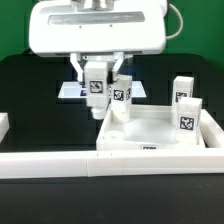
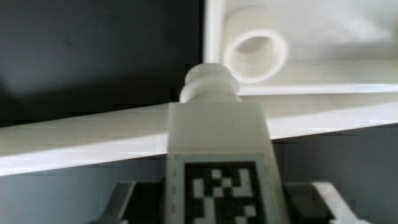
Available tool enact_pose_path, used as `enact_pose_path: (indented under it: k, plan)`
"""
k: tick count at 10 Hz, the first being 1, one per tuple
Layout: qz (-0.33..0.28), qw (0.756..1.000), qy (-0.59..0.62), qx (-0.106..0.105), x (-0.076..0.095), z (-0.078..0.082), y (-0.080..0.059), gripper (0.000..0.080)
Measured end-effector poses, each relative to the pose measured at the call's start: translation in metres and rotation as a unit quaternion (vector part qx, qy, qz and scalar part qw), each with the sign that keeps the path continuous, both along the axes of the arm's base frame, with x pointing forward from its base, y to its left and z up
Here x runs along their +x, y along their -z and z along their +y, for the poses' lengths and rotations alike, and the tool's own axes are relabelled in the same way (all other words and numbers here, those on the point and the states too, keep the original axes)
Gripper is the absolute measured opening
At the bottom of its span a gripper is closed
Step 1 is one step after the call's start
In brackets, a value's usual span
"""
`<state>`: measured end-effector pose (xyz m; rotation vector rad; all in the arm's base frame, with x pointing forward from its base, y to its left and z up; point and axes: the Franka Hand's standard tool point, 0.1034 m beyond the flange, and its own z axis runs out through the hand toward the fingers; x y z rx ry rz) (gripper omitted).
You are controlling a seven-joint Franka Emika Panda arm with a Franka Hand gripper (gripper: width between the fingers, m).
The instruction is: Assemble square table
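Observation:
The white square top with a raised rim lies right of centre in the exterior view. My gripper is shut on a white tagged leg and holds it upright over the top's near left corner. In the wrist view my gripper holds the leg, whose round tip is beside a round corner socket, not in it, above the top's rim. Three other tagged legs stand upright on the top: one right next to the held leg, two at the right.
A long white rail runs along the front of the top, and another white piece sits at the exterior view's left edge. The marker board lies behind the gripper on the black table.

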<state>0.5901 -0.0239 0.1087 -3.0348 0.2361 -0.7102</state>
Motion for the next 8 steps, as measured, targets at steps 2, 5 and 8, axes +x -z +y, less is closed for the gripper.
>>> enact_pose_path:
  k: [2,5,8]
  plan:
    - [-0.002,1.0,0.005,0.006,0.009,0.018,0.013,0.0287]
    - [0.004,1.0,0.003,0.005,0.009,0.021,0.024,0.0287]
    - [0.004,1.0,0.004,0.003,0.009,0.017,0.025,0.0287]
